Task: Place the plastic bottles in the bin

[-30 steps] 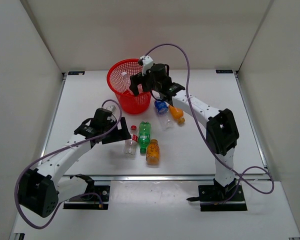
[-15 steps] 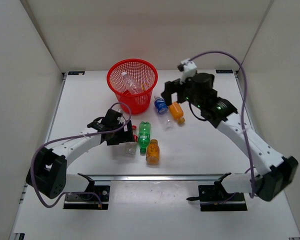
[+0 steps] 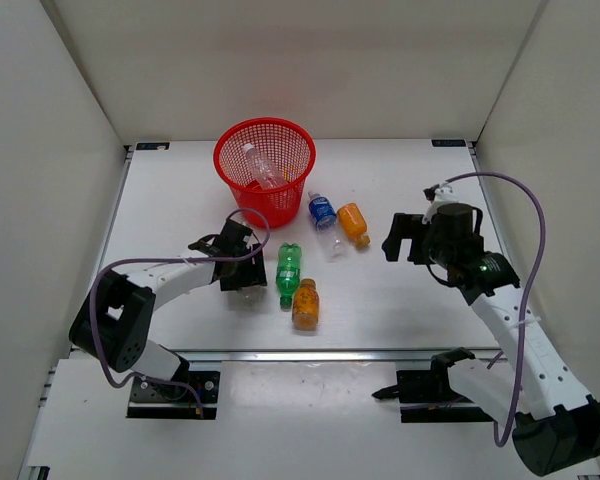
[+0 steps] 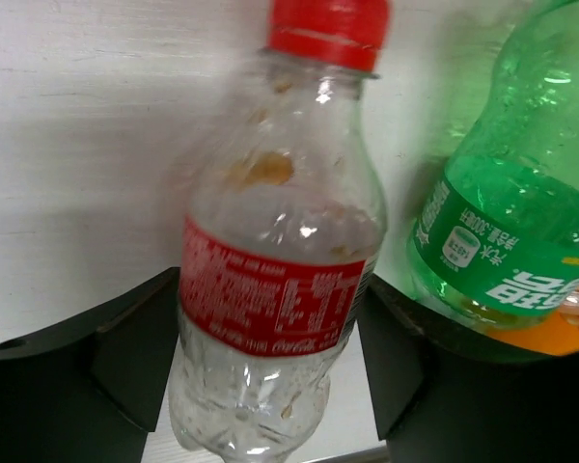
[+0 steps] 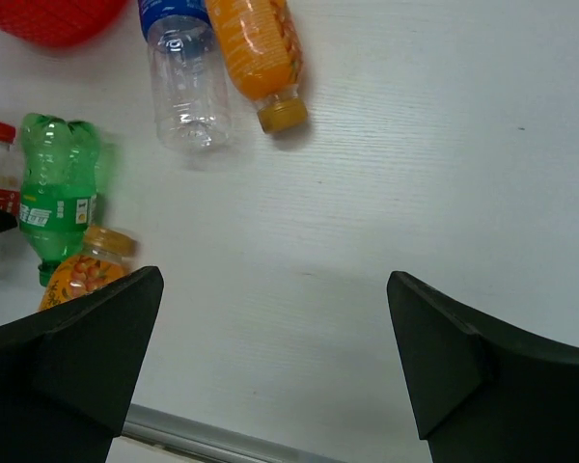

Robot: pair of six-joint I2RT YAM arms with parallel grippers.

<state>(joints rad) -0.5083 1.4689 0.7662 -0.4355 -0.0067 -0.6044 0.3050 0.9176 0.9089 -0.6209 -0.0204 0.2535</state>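
**Overhead and wrist views.** The right pincer [image 3: 406, 242], poised over the bin [image 3: 270, 208] a second ago, is now hanging at the right of centre. Its jaws are standing wide apart and carrying nothing, and its wrist view is showing only bare table [image 3: 170, 200] between them. The plain clear bottle [image 3: 261, 166] is lying inside the bin at upper centre-left, so one of the six is counting as delivered. Over the same second the left pincer [image 3: 242, 275] has been lowering toward the table and is now straddling the red-labelled bottle [image 4: 275, 289]. In the left wrist view its fingers [image 4: 125, 352] are sitting at either side of the label, but whether they are squeezing or only flanking it cannot be told. Five bottles are lying outside the bin:
- the red-labelled one;
- the green bottle [image 3: 288, 270], just beside it;
- an orange bottle [image 3: 305, 305], just beside the green one;
- the blue-labelled bottle [image 3: 323, 212] and the second orange bottle [image 3: 353, 222], close together at the bin's lower right.

The work appears to be passing from the first deposit to a second pickup by the left arm.
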